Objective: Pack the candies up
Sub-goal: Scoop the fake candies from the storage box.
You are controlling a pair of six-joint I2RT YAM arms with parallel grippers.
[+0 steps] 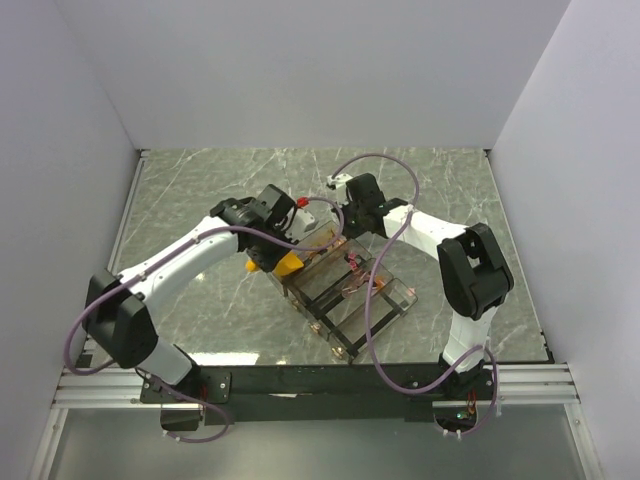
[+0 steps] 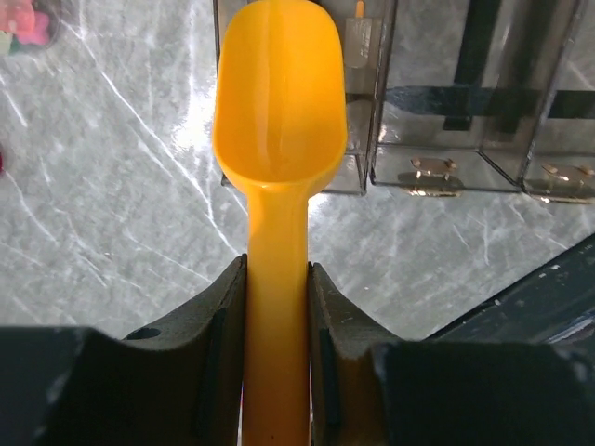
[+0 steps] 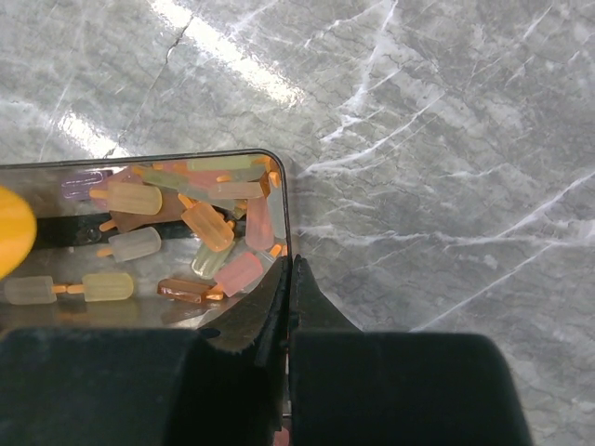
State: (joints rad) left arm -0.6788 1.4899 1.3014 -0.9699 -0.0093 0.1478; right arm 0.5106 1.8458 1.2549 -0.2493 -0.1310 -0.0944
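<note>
**Candies** [image 3: 209, 226]: small lolly-shaped sweets on short sticks, in orange, pink, yellow, pale green and frosted white. They lie in several compartments of the clear box, heaped in the corner of one. Their long axes are mixed. Several lie along 9–3 o'clock in the right wrist view, the orange one slants from 10 to 4, and a pink one stands near 12–6. A few more pink and green pieces show at the 10 o'clock corner of the left wrist view, too blurred to tell what holds them.

**Clear box:** transparent plastic with dark dividers and several compartments. In the top view its long axis runs from 10 to 4 o'clock. The compartments seen from the left wrist hold no sweets but a frosted one beside the scoop bowl.

**Scoop** [image 2: 279, 102]: yellow-orange plastic with an empty bowl. In the left wrist view its handle is at 6 o'clock and its bowl at 12, over the near edge of the box.

**Left gripper** [image 2: 277, 269]: jaws partly closed, clamped on the scoop handle.

**Right gripper** [image 3: 290, 269]: jaws pressed together, pinching the thin box wall at the corner beside the heap.

**Worktop** [image 3: 446, 139]: grey-green marble pattern with white veins.

**Walls** [image 1: 300, 70]: plain white panels on three sides.
</note>
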